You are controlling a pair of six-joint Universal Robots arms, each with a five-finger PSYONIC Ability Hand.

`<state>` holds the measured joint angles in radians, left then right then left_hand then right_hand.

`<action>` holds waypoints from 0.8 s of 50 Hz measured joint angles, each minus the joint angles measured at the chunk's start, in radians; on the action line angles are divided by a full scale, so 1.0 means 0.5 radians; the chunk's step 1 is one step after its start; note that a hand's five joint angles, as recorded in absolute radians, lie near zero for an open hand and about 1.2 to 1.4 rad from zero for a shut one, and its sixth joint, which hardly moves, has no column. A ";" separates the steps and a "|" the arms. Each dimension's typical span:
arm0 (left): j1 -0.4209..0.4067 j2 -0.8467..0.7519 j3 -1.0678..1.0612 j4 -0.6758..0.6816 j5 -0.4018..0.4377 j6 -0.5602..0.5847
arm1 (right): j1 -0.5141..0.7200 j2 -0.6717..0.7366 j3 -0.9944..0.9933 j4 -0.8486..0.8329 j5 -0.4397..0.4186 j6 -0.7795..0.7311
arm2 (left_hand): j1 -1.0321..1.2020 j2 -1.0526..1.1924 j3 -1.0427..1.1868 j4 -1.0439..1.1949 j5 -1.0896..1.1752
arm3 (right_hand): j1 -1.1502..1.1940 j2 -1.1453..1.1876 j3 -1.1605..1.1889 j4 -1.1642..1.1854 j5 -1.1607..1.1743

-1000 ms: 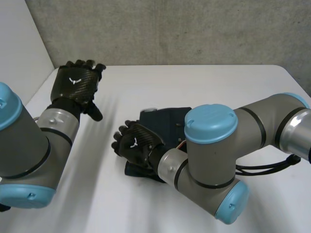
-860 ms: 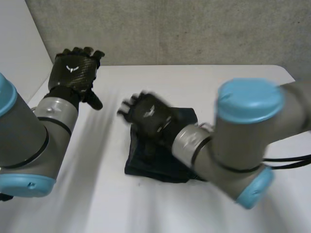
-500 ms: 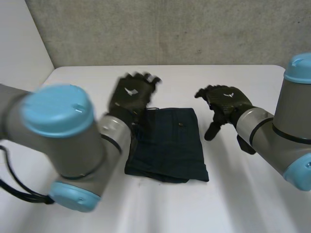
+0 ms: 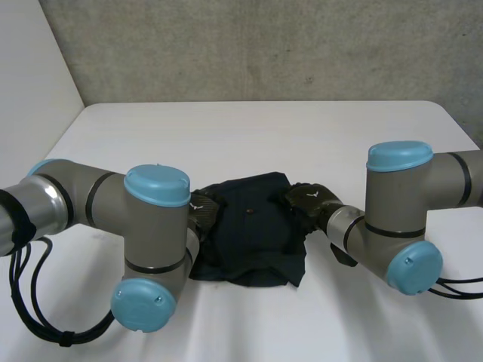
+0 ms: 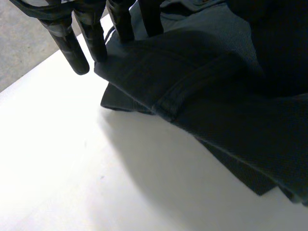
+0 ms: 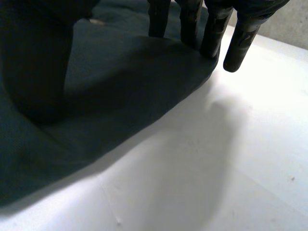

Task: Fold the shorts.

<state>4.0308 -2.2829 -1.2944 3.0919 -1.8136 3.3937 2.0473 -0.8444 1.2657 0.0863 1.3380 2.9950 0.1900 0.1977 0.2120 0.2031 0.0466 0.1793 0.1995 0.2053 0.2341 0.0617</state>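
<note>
Head view: left hand (image 4: 202,210) is open at one side edge of the dark navy shorts (image 4: 253,226), fingers (image 5: 72,45) straight; right hand (image 4: 311,200) is open at the opposite edge likewise, shorts bunched between both hands, white table (image 4: 241,136) beneath

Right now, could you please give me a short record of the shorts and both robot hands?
garment: dark shorts, bunched, on the white table
left robot hand: open, fingers at the nearer side edge
right robot hand: open, fingers at the nearer side edge
side edges: both on the table
</note>
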 measured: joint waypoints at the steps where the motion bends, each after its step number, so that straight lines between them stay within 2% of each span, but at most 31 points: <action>1: 0.001 0.005 -0.010 0.001 -0.008 0.003 | 0.003 0.014 -0.006 0.000 0.010 -0.013 | 0.000 -0.010 0.000 0.000 0.000 | -0.031 0.000 -0.031 0.000 0.000; 8: -0.022 0.100 -0.054 0.005 -0.001 -0.002 | 0.004 -0.057 -0.017 -0.004 0.070 -0.104 | -0.023 -0.035 0.000 0.000 0.000 | -0.061 0.000 -0.040 0.000 -0.013; 12: -0.042 0.232 -0.069 0.006 0.028 -0.008 | -0.005 -0.219 -0.001 -0.032 0.081 -0.102 | -0.023 -0.035 0.000 0.000 0.000 | -0.061 0.000 -0.040 0.000 -0.013; 17: -0.015 0.605 -0.077 0.004 0.126 -0.028 | -0.021 -0.553 0.024 -0.104 0.156 -0.051 | -0.023 -0.035 0.000 0.000 -0.003 | -0.061 0.000 -0.040 0.000 -0.013; 23: 0.280 1.095 -0.032 -0.100 0.239 -0.115 | -0.084 -0.939 0.004 -0.065 0.445 -0.025 | -0.023 -0.035 0.000 0.000 -0.006 | -0.061 0.000 -0.040 0.000 -0.013; 24: 0.280 1.095 -0.032 -0.100 0.239 -0.115 | -0.084 -0.939 0.004 -0.065 0.445 -0.025 | -0.023 -0.035 0.000 0.000 -0.006 | -0.061 0.000 -0.040 0.000 -0.013; 25: 0.377 1.179 0.001 -0.179 0.271 -0.156 | -0.091 -0.956 0.002 -0.055 0.462 -0.026 | -0.023 -0.035 0.000 0.000 -0.006 | -0.061 0.000 -0.040 0.000 -0.013; 26: 0.433 1.220 0.025 -0.237 0.292 -0.183 | -0.134 -1.037 -0.017 0.025 0.531 -0.037 | -0.023 -0.035 0.000 0.000 -0.006 | -0.061 0.000 -0.040 0.000 -0.013; 29: 0.566 1.293 0.110 -0.460 0.376 -0.288 | -0.179 -1.093 -0.040 0.150 0.562 -0.053 | -0.023 -0.035 0.000 0.000 -0.006 | -0.061 0.000 -0.040 0.000 -0.013; 35: 0.632 1.315 0.173 -0.685 0.481 -0.417 | -0.207 -1.137 -0.044 0.257 0.544 -0.062 | -0.023 -0.035 0.000 0.000 -0.006 | -0.061 0.000 -0.040 0.000 -0.013; 40: 0.619 1.334 0.135 -0.702 0.493 -0.442 | -0.209 -1.163 -0.024 0.264 0.533 -0.062 | -0.023 -0.035 0.000 0.000 -0.006 | -0.061 0.000 -0.040 0.000 -0.013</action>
<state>4.3403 -1.6161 -1.2271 2.7411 -1.5672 3.1727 1.9426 -1.4257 1.2535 0.2184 1.6046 2.9638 0.1787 0.1805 0.2120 0.2031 0.0438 0.1487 0.1995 0.1854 0.2341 0.0554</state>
